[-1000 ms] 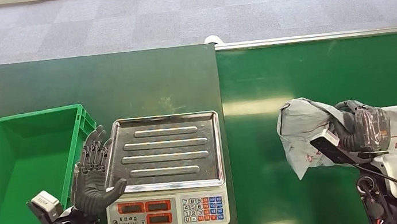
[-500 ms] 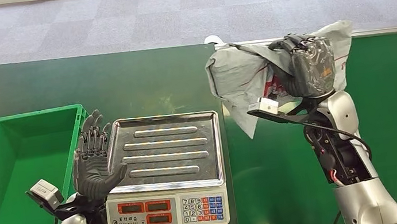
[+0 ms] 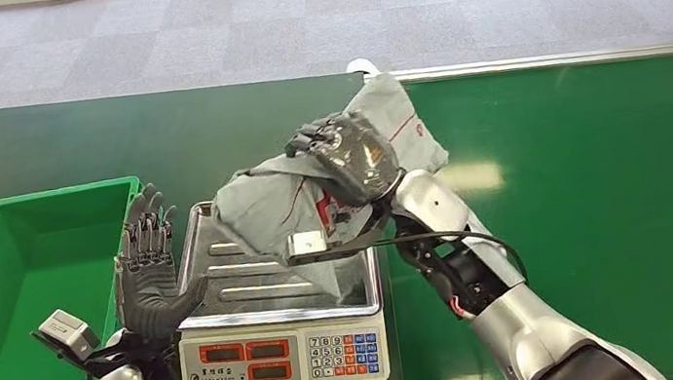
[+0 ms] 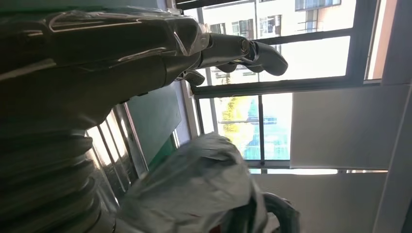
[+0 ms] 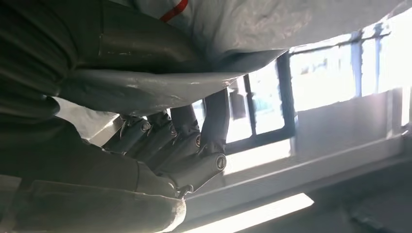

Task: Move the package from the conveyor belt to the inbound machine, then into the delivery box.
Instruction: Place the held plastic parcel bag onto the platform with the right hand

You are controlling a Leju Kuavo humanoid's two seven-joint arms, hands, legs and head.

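My right hand [image 3: 348, 157] grips a crumpled grey plastic package [image 3: 266, 204] with red markings and holds it above the steel pan of the weighing scale [image 3: 259, 303], the inbound machine. In the right wrist view the fingers [image 5: 194, 141] curl under the package [image 5: 252, 24]. My left hand [image 3: 152, 273] stands upright with fingers spread, empty, at the pan's left edge, between the scale and the green delivery box [image 3: 30, 279]. The left wrist view has the package [image 4: 194, 194] hanging past the left hand's fingers [image 4: 243, 48].
The green conveyor belt [image 3: 611, 213] runs along the right, bare of parcels. The dark green table [image 3: 158, 135] bears the scale and box. Grey carpet floor lies beyond. The scale's keypad and red displays face me at the table's near edge.
My right arm has swung the package left, from above the conveyor's left end to over the scale pan. The left hand has stayed upright beside the pan, shifting only slightly.
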